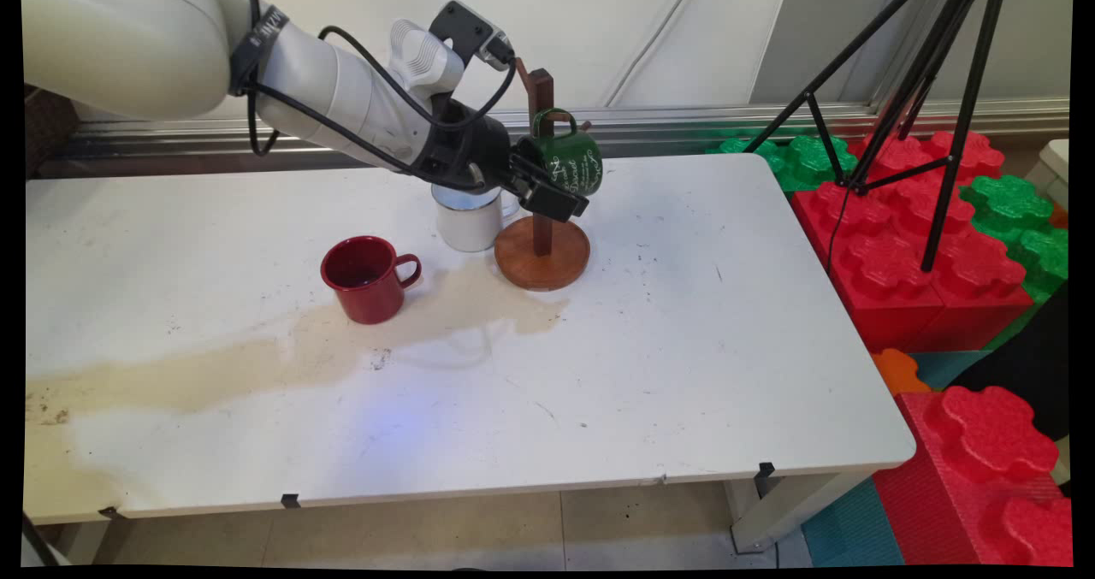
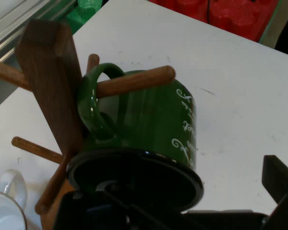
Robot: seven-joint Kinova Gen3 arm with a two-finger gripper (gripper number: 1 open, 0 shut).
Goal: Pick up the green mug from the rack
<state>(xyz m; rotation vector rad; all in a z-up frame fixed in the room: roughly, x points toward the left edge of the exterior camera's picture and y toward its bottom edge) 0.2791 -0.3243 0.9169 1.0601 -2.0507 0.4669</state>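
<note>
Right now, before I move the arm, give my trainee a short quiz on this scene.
1. True or false: the green mug hangs by its handle on a peg of the wooden mug tree.
2. Fill in: in the main view, the red mug has its handle on its ___ side.
3. Which mug stands nearest the tree's base? A red mug, B white mug, C blue mug.
Key: 1 true; 2 right; 3 B.

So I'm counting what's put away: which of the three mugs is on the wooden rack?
The green mug, its handle hooked over a peg of the rack. The red mug and white mug stand on the table.
</note>
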